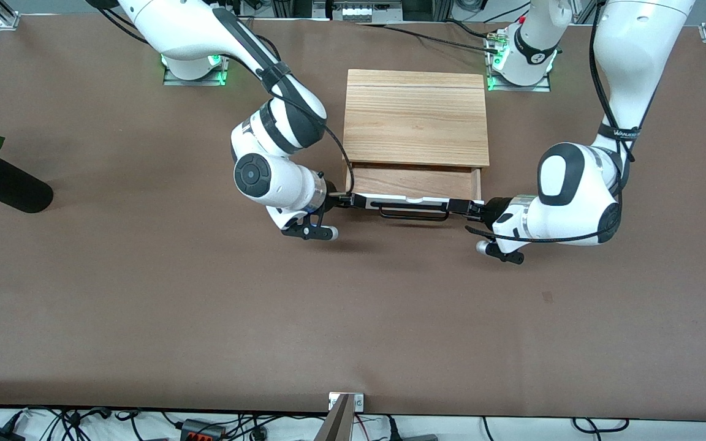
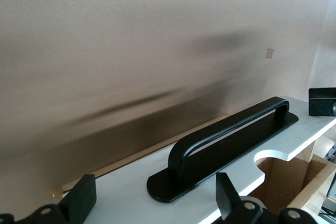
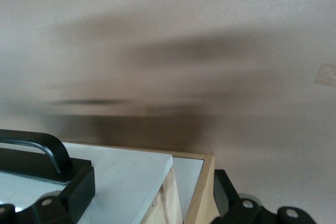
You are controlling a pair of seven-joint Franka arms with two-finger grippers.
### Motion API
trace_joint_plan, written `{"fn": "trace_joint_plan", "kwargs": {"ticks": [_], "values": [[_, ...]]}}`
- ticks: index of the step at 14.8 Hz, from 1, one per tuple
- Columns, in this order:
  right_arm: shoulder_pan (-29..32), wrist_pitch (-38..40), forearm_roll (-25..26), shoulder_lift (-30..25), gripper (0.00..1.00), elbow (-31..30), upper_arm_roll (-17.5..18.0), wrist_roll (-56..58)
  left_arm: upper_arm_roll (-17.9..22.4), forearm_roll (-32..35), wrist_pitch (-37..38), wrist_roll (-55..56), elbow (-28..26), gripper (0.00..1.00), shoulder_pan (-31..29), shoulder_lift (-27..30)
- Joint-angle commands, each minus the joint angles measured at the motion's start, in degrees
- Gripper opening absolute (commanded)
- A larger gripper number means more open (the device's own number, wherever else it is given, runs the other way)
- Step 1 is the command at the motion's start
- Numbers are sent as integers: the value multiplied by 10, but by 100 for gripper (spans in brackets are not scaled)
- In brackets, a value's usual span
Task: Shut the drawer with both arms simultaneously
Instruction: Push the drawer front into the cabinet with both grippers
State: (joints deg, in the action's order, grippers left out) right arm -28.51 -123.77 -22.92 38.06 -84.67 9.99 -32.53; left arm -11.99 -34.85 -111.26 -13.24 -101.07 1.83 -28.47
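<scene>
Matt black handle (image 2: pixel 226 140) on smooth white drawer (image 1: pixel 414 199) front; grained wood box (image 1: pixel 415 116).

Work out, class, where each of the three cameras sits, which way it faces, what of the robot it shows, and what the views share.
Front view: high across the table, facing both arms and the half-open drawer; right gripper and left gripper at the panel's ends.
Left wrist view: on the left arm, along the white panel; own fingers low.
Right wrist view: on the right arm, at the panel's corner; own fingers low.
Shared: the handle.
</scene>
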Motion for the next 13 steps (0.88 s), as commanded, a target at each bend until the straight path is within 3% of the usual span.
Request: {"fn": "trace_joint_plan", "kwargs": {"ticks": [1,13], "values": [[1,27,-11,-4,100,5,5,-3,-7,-15,7,-17,-11,100,-8,9],[1,76,-12,-4,100,6,25,-6,-7,-16,73,-15,-31,100,-8,10]]}}
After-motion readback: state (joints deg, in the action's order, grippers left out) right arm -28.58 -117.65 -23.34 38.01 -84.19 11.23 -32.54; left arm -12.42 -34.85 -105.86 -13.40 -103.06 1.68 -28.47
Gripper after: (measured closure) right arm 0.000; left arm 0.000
